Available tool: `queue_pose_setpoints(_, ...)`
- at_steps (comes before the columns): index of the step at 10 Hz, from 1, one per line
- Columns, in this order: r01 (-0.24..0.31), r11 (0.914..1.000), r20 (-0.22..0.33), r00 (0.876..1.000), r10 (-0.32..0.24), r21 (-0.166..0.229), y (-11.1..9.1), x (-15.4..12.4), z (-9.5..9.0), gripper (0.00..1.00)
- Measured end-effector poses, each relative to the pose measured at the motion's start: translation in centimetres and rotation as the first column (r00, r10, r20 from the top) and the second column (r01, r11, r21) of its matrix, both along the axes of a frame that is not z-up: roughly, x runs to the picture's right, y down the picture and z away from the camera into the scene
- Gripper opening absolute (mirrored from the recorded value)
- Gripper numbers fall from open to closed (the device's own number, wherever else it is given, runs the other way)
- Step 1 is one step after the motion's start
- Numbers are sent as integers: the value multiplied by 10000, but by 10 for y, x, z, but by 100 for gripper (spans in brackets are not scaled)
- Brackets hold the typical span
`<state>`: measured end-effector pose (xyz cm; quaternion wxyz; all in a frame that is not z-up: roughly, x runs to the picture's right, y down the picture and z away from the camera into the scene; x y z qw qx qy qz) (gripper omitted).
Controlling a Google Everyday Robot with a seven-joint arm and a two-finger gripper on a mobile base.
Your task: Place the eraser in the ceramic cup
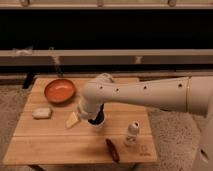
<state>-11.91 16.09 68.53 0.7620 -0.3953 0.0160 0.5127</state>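
pincer hidden behind the arm, ceramic cup mostly covered, eraser visible

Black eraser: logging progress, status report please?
Pincer down over small white ceramic cup at table centre. Flat black eraser standing in cup mouth. Yellow wedge just left of cup, not blocking.
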Motion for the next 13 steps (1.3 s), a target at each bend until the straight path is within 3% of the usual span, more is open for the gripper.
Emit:
queue_pose_setpoints(5,114,9999,-298,9995,-110,119,9,-4,16,80)
queue_pose_setpoints(8,89,9980,-260,9996,-73,622,-5,-6,7,80)
queue_pose_setpoints(11,199,9915,-64,9998,-192,1284,-40,-7,-18,80)
queue_pose_setpoints(13,198,9910,-64,9998,-191,1326,-51,-7,-20,80)
